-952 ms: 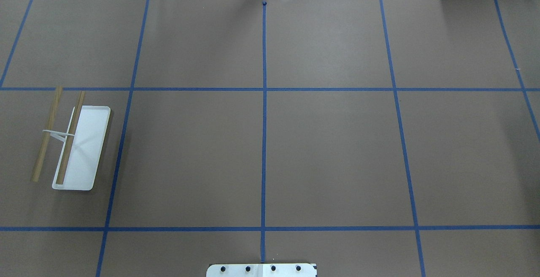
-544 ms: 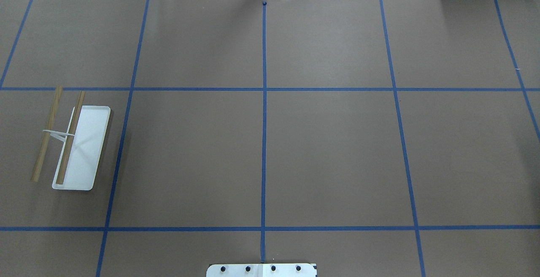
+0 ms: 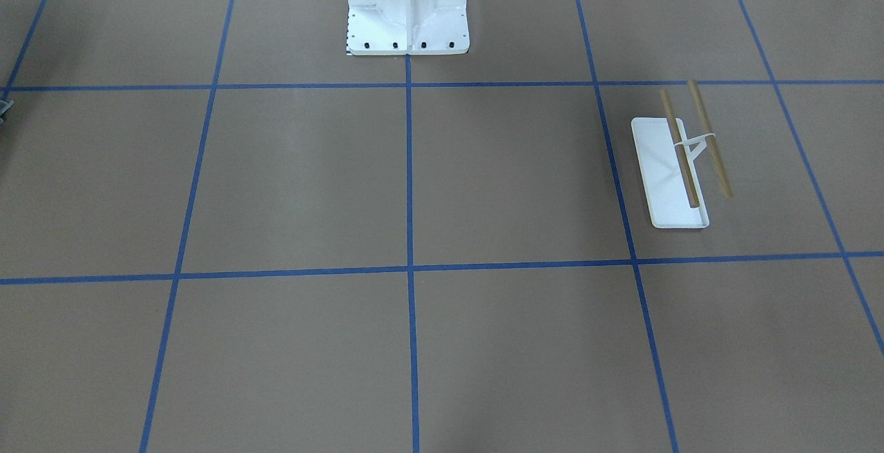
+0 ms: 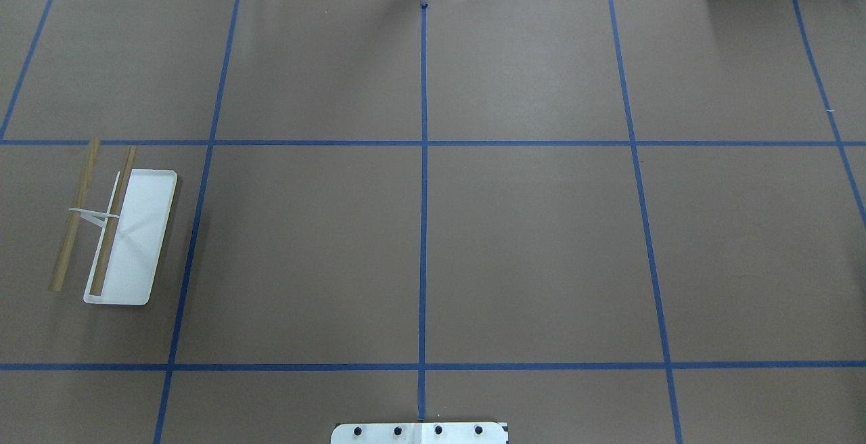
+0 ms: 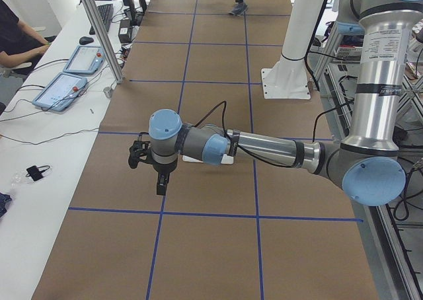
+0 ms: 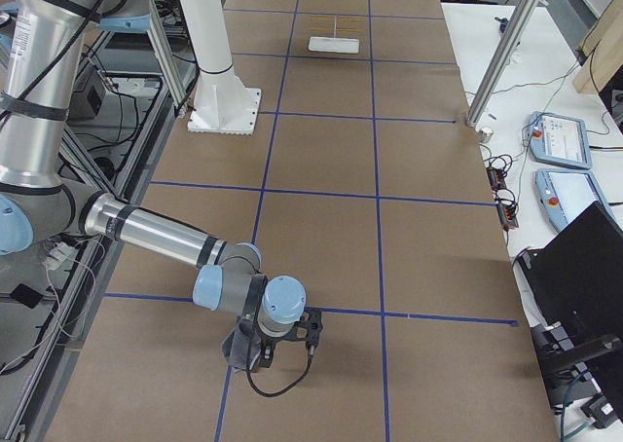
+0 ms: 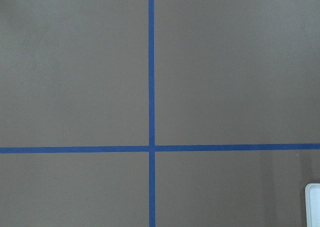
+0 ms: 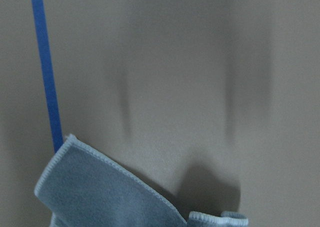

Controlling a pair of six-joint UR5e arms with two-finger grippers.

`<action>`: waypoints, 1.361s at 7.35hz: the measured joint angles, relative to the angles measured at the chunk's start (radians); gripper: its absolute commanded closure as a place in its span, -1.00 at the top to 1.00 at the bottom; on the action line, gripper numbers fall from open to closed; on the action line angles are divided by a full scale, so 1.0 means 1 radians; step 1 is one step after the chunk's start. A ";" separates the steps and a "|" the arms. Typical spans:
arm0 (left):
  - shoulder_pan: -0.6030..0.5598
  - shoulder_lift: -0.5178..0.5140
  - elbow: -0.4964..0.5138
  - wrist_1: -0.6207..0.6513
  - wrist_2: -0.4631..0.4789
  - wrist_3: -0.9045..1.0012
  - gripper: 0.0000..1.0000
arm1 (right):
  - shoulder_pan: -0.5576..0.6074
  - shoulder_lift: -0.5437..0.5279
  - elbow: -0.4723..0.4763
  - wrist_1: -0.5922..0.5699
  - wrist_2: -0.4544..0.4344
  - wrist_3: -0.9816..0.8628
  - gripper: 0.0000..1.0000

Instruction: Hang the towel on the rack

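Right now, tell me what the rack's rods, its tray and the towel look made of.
Rods: probably wood, matte light brown. Tray: smooth white, plastic or painted metal, unclear which. Towel: soft fuzzy cloth, perhaps microfibre; pale stitched hem.

text: none legible | labels, numbers: none — any view

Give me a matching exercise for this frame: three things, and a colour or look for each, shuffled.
Things:
1 towel
2 rack
3 tape lines

Descriptions:
A blue, crossing in a grid
B grey, with a pale stitched edge
C white tray with two bare wooden rods

Pairs: 1-B, 2-C, 3-A
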 measured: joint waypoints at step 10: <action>0.000 -0.007 -0.007 -0.001 -0.001 0.002 0.96 | -0.006 -0.044 -0.027 0.000 0.009 -0.150 -1.00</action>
